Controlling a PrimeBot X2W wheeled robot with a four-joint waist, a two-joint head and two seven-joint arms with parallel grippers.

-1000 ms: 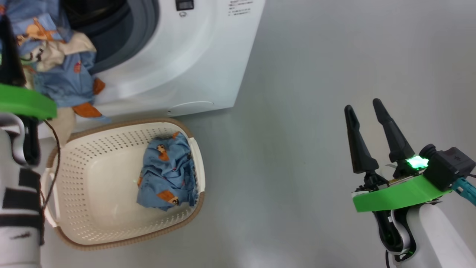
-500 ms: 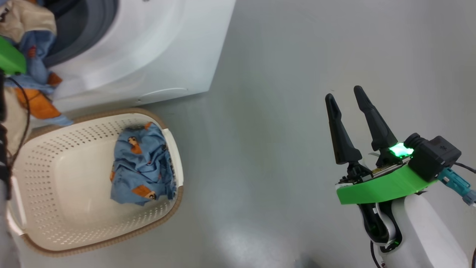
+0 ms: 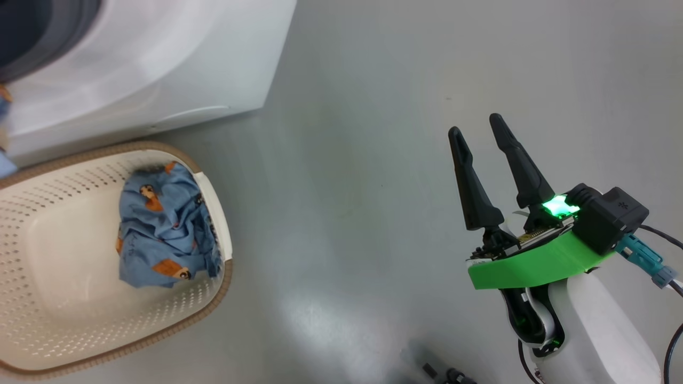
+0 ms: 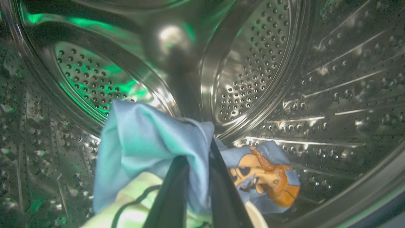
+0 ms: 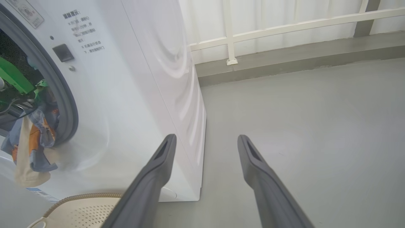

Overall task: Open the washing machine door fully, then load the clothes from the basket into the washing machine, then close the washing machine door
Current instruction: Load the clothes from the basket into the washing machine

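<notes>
**While one garment (image 3: 160, 224) lies in the basket (image 3: 69, 176), the left gripper (image 4: 196, 152) clamps cloth (image 4: 142, 142) inside the drum (image 4: 259, 63)**

Where the left wrist view looks into the machine, two dark fingers (image 4: 171, 196) rise from the bottom centre, pinched together on a fold of light blue cloth. The perforated steel drum fills the background, with green light at the upper left. Just right of the fingers, at lower centre, the print shows an orange-brown bear (image 4: 262, 177).

At the left edge of the right wrist view, hanging clothes (image 5: 31, 142) in blue, orange and cream spill over the grey gasket (image 5: 63, 101) and down the white front of the washing machine (image 5: 142, 95).

In the head view the basket sits at the lower left on the grey floor (image 3: 347, 160), just below the machine. The crumpled bear-print garment rests against its right wall. At the right of that view the right gripper (image 3: 475, 124) has its fingers spread wide, with bare floor between them.
</notes>
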